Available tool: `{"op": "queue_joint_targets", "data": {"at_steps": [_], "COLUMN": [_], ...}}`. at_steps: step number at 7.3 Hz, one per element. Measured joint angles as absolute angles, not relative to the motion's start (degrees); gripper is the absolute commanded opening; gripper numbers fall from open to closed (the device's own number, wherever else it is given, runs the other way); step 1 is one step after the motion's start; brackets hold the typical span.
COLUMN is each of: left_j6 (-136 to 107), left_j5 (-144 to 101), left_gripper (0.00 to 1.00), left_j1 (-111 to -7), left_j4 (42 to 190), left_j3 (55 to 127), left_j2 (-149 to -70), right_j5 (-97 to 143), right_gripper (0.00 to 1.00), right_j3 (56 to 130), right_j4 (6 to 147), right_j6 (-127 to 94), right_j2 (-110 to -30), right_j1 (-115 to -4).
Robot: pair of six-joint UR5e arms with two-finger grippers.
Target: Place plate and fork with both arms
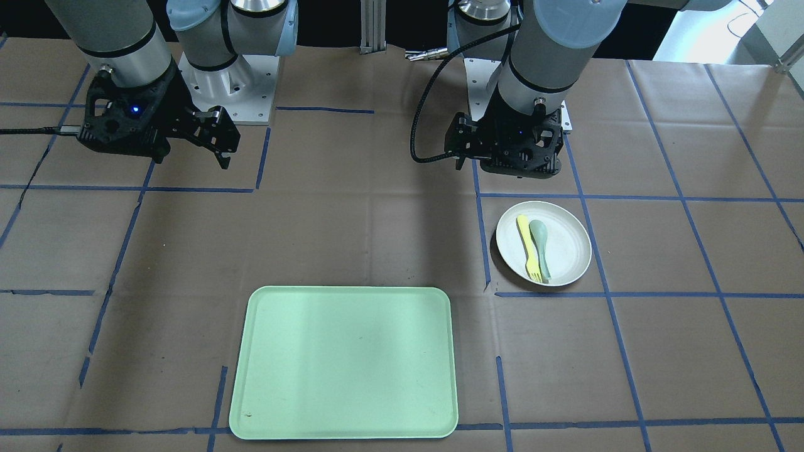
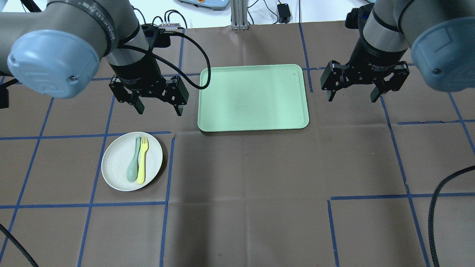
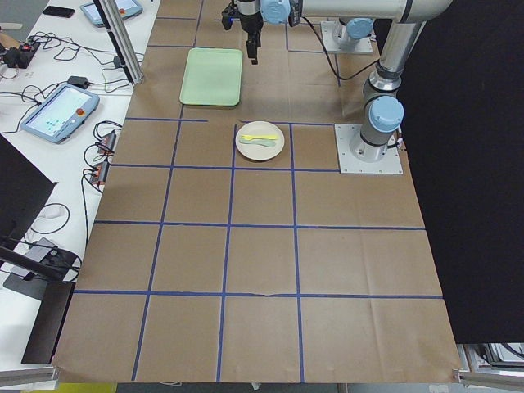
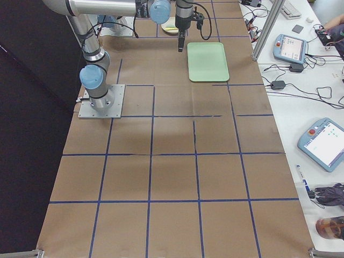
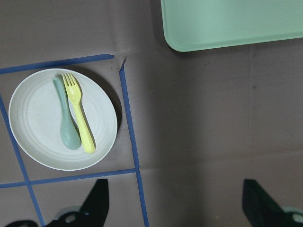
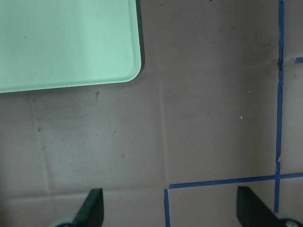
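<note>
Round off-white shallow plate [image 2: 115, 165]: faint concentric rings on its face. Slim pale-yellow plastic fork [image 2: 141, 163]. Grey-green plastic spoon [image 2: 132, 170]. Rectangular light-green tray [image 2: 253, 97]: plain, with a few dark specks. Brown paper-covered table [image 2: 245, 178]: grid of blue tape lines. Silver-grey left robot arm [image 2: 74, 15] and silver-grey right robot arm [image 2: 382, 33]: light-blue joint caps, black bands, black fingers [image 2: 140, 107], black cables.

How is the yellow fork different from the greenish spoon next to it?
The fork is pale yellow; the spoon is grey-green. The fork ends in short tines, the spoon in a rounded bowl. They lie head to tail: the fork's tines sit beside the spoon's handle end. Both are slim, about equally long, and lie side by side on the plate.
</note>
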State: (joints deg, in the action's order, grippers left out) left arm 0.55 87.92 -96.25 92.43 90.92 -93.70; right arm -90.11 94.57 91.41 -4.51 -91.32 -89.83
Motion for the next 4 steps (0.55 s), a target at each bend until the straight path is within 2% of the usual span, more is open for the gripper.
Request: {"op": "queue_joint_targets", "data": {"at_steps": [4], "left_j6": [0.61], "left_j5": [87.90], "left_gripper": [1.00], "left_j1": [-96.02], "left_j4": [92.38], "left_j3": [91.67], "left_j2": [-93.39], "right_j5": [-90.15], "right_gripper": [1.00], "right_j3": [94.71], "right_j4": [91.41], "right_j6": [-4.41], "right_j2": [-91.32], "right_j1": [-89.80]}}
